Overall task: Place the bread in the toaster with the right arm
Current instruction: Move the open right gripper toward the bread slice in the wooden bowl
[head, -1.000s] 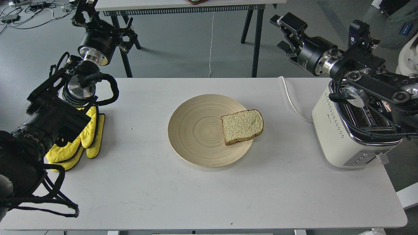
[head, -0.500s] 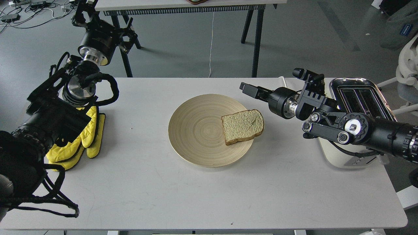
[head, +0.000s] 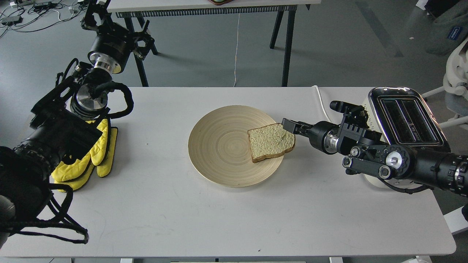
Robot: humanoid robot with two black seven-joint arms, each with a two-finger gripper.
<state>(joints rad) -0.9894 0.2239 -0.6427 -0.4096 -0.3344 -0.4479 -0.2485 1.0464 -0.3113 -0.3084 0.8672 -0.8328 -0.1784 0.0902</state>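
Observation:
The bread (head: 271, 141) is a pale slice with a brown crust. It lies flat on the right side of a round wooden plate (head: 219, 146) in the middle of the white table. The cream-white toaster (head: 402, 120) with a chrome top stands at the right, both slots empty. My right arm reaches in low from the right. Its gripper (head: 289, 124) is at the bread's upper right corner, seen from the side, so its fingers cannot be told apart. My left gripper (head: 93, 9) is raised at the far left, beyond the table edge, its state unclear.
Yellow oven gloves (head: 91, 153) lie on the table's left side, under my left arm. A white cord (head: 325, 109) runs from the toaster over the table's back edge. A second table (head: 204, 5) stands behind.
My right arm has come down from above the toaster and swung left. Its gripper has dropped from high behind the table to the bread's upper right corner. The left arm has not moved.

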